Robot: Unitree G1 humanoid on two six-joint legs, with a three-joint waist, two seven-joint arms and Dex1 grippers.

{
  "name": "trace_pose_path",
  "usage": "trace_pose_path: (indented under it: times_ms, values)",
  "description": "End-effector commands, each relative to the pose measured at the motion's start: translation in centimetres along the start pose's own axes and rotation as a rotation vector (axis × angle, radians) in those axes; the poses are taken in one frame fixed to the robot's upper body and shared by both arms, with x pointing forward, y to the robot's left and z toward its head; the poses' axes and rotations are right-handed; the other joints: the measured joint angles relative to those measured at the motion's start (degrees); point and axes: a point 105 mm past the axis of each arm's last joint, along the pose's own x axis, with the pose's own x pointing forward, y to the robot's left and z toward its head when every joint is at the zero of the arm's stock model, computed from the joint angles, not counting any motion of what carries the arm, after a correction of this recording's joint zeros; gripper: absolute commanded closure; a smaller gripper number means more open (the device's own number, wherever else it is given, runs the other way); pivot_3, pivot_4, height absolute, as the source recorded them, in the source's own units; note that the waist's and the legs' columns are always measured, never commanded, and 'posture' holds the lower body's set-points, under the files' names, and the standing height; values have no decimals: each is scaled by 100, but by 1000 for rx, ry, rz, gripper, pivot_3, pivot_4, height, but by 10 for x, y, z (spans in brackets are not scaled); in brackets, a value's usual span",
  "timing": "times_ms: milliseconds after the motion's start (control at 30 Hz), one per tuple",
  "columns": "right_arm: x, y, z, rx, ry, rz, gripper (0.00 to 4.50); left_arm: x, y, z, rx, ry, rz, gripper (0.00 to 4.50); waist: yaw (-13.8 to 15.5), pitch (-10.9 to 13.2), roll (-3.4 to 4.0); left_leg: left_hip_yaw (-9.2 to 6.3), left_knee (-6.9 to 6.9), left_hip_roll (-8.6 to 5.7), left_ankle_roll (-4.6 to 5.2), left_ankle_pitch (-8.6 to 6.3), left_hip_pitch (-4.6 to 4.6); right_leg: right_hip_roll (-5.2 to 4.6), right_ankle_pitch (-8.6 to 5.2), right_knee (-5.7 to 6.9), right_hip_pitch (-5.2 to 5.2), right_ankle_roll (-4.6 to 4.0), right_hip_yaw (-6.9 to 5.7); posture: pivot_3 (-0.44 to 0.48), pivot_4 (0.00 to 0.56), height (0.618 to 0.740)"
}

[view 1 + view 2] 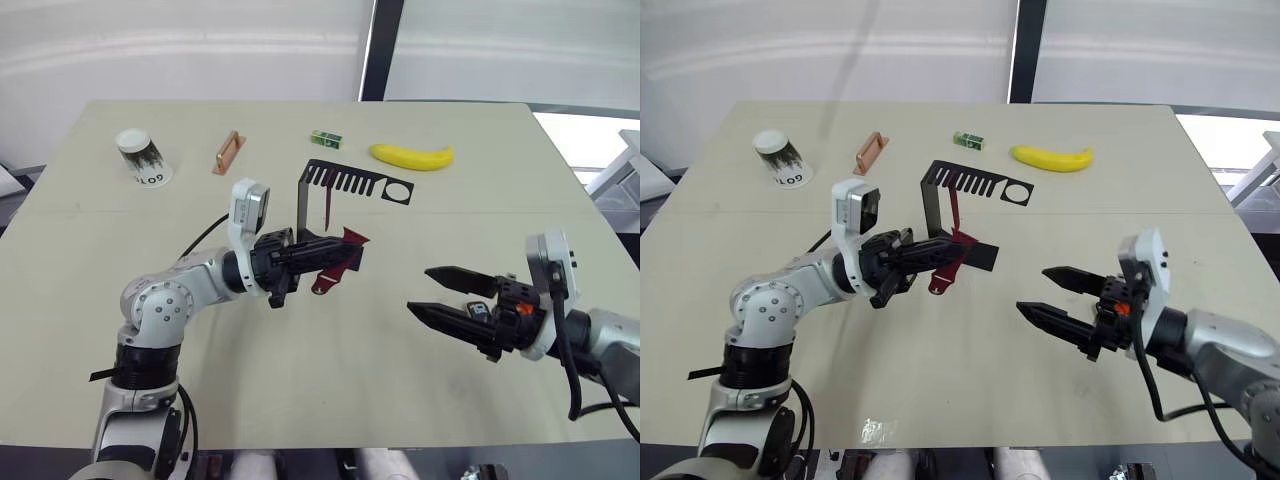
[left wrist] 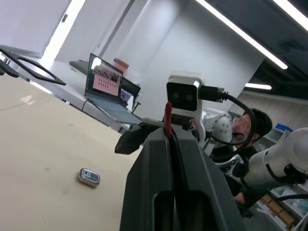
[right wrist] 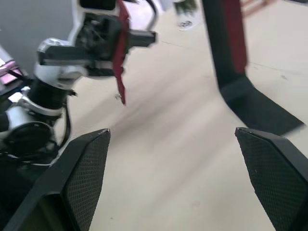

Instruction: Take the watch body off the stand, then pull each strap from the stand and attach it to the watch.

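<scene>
Now we are pinching one maroon strap [image 1: 335,268] in our left gripper [image 1: 340,250] just beside the stand [image 1: 345,182], our right gripper [image 1: 440,295] gaping empty, and judging that we next need the watch body [image 2: 89,177] lying on the table.

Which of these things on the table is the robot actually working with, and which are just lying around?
In use: black stand; red strap clamped in the left arm's jaws; second red strap hanging on the stand; watch body lying on the table.
Lying about: paper cup; small brown frame; green box; banana.
</scene>
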Motion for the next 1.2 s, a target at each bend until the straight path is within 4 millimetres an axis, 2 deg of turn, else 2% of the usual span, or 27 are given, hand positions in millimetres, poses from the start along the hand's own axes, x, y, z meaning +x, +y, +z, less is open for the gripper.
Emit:
trace_pose_path:
  times_ms: [33,167,267,367,467,667,767,1000,1200]
  values:
    - [-20,-5,-1,-105,-22,-198,49,-4,-4,-6,138,131,-31,4500,6,0,0,1,-3,-1,-1,1,-1,0,0,-1,0,0,0,0,150,740]
    - [-54,-12,-25,-104,29,-441,49,-13,-5,-20,214,271,-85,4500,11,0,1,4,-10,-2,-3,2,-1,1,0,-7,2,0,2,0,150,740]
    - [-77,-9,-42,-77,60,-576,49,-14,-5,-25,229,306,-130,4500,45,0,2,0,-15,0,-4,2,1,2,-1,-9,2,-1,-1,0,150,740]
    - [-96,-4,-58,-37,75,-685,49,-14,0,-30,247,318,-145,4500,40,0,2,7,-12,-2,-3,1,1,-1,-1,-11,4,1,4,0,150,740]
    - [-106,0,-70,-20,97,-751,49,-16,4,-37,284,345,-157,4500,-5,0,5,8,-16,0,-4,1,2,2,-3,-8,6,-3,4,0,150,740]
    - [-109,-9,-80,-9,87,-809,49,-17,7,-47,319,370,-179,4500,-10,0,5,10,-19,0,-4,1,5,3,-4,-7,4,-6,5,0,150,740]
    - [-97,-28,-93,5,99,-805,49,-14,7,-47,336,362,-165,4500,-11,-3,-3,7,-17,-1,-4,1,7,2,-5,-9,3,-7,5,0,150,740]
    - [-70,-58,-105,21,67,-827,49,-13,4,-50,348,355,-121,4500,4,2,9,7,-11,-1,-1,0,7,4,-8,1,-1,-12,7,0,150,740]
    - [-63,-73,-108,28,34,-855,49,-15,-1,-47,336,342,-85,4500,4,1,10,8,-9,-1,-1,0,8,3,-8,6,-1,-12,7,0,150,740]
